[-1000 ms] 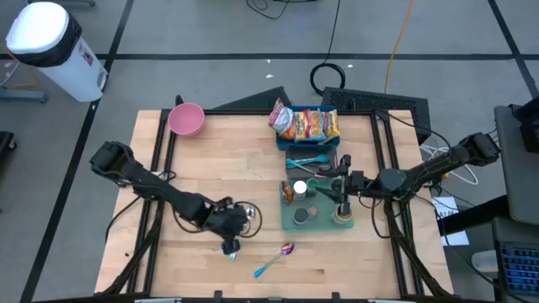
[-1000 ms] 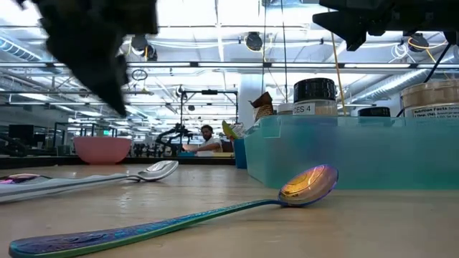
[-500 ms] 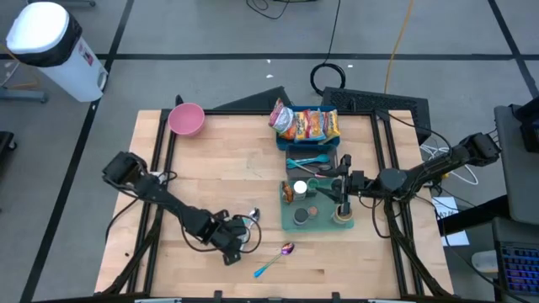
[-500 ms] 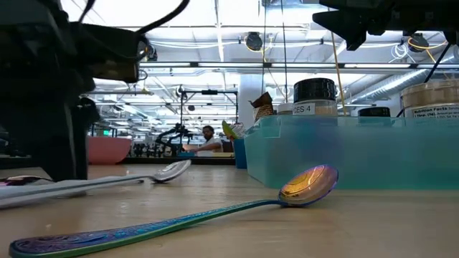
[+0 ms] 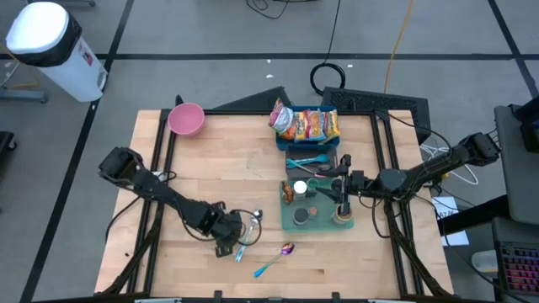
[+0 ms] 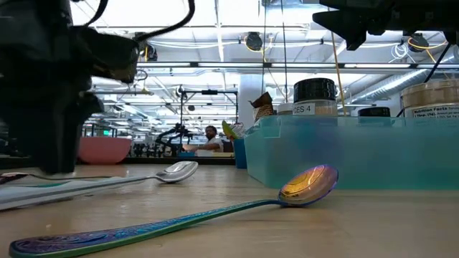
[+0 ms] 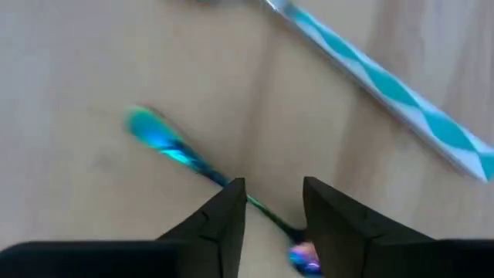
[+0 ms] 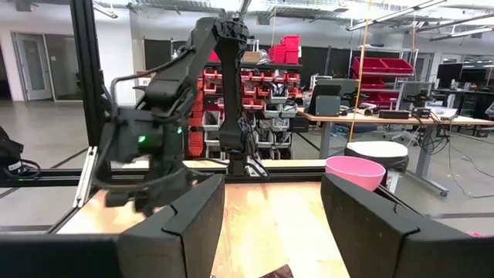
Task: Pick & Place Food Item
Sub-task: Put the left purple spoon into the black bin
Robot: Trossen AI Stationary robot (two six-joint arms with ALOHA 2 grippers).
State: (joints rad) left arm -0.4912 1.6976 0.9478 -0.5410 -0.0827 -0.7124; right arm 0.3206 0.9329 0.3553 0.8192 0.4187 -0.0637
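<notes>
The food, several bright snack packs (image 5: 305,124), stands in a teal bin at the table's far edge. My left gripper (image 5: 228,247) points down at the tabletop near the front edge, open. In the left wrist view its fingertips (image 7: 274,205) stand on either side of a thin iridescent blue handle (image 7: 185,158). A silver spoon (image 5: 255,217) with a teal-and-white handle (image 7: 386,89) lies flat beside it. An iridescent spoon (image 5: 274,261) lies flat further right. My right gripper (image 5: 339,183) hovers open and empty (image 8: 270,224) above the teal tray (image 5: 318,224). My left gripper comes from above with one finger (image 7: 230,210) on each side of the iridescent handle (image 7: 251,202), which lies on the table and crosses the gap at a slant. I cannot tell whether either finger touches it.
Jars stand in the teal tray (image 6: 344,150), which fills the middle right. A pink bowl (image 5: 186,119) sits at the far left corner. Teal utensils lie in the bin (image 5: 308,157) behind the tray. Bare wood lies between the bowl and my left arm.
My left gripper has come down close to the tabletop and tipped steeper. The silver spoon's bowl has slid a little toward the table's right; it still lies flat.
</notes>
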